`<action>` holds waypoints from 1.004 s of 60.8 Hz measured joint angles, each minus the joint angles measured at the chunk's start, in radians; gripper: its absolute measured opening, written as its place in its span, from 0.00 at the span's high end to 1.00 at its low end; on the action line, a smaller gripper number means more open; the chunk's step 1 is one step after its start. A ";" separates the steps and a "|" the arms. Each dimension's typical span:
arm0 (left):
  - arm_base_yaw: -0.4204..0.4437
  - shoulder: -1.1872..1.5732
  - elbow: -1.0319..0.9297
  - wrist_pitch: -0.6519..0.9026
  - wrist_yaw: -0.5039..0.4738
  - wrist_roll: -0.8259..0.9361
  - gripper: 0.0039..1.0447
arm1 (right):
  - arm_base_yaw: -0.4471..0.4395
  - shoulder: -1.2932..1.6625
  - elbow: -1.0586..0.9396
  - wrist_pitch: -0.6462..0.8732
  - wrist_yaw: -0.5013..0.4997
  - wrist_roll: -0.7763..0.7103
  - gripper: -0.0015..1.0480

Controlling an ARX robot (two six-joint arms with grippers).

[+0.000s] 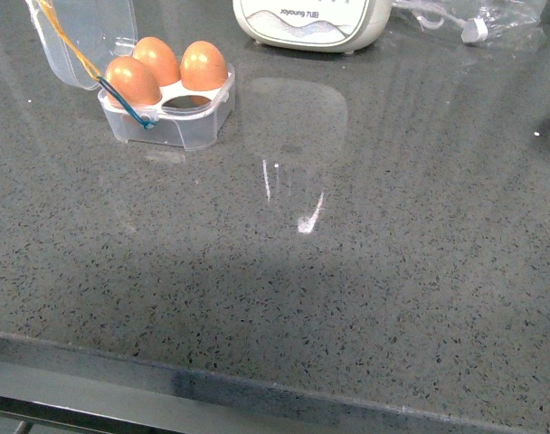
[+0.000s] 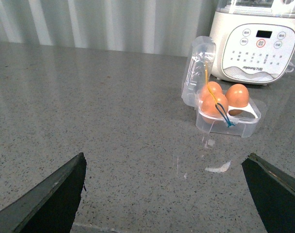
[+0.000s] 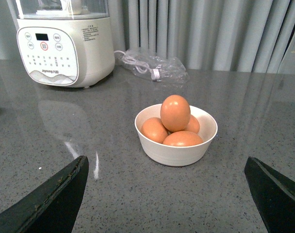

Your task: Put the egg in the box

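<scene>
1. Left gripper (image 2: 165, 155): fingers spread wide, nothing between them, above the grey countertop (image 2: 89, 111).
2. Right gripper (image 3: 166, 158): fingers likewise apart, empty.
3. White bowl (image 3: 159, 153), beyond the right gripper: holds four like eggs (image 3: 175, 112); which one is the task's cannot be told.
4. Box (image 1: 198, 134): lid (image 1: 85, 36) open, three cells filled, one vacant.
5. Cream appliance (image 1: 311, 23): behind the box.
</scene>
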State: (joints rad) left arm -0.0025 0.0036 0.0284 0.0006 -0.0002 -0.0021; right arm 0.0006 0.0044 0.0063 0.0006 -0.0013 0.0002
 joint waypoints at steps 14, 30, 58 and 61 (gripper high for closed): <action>0.000 0.000 0.000 0.000 0.000 0.000 0.06 | 0.000 0.000 0.000 0.000 0.000 0.000 0.07; 0.000 0.000 0.000 0.000 0.000 0.000 0.06 | 0.000 0.000 0.000 0.000 0.000 0.000 0.07; 0.000 0.000 0.000 0.000 0.000 0.000 0.06 | 0.047 0.305 0.203 0.115 0.153 -0.092 0.07; 0.000 0.000 0.000 0.000 0.000 0.000 0.06 | 0.039 0.368 0.229 0.171 0.151 -0.103 0.07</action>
State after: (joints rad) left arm -0.0025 0.0032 0.0284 0.0006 -0.0002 -0.0021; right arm 0.0395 0.3721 0.2352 0.1711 0.1501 -0.1028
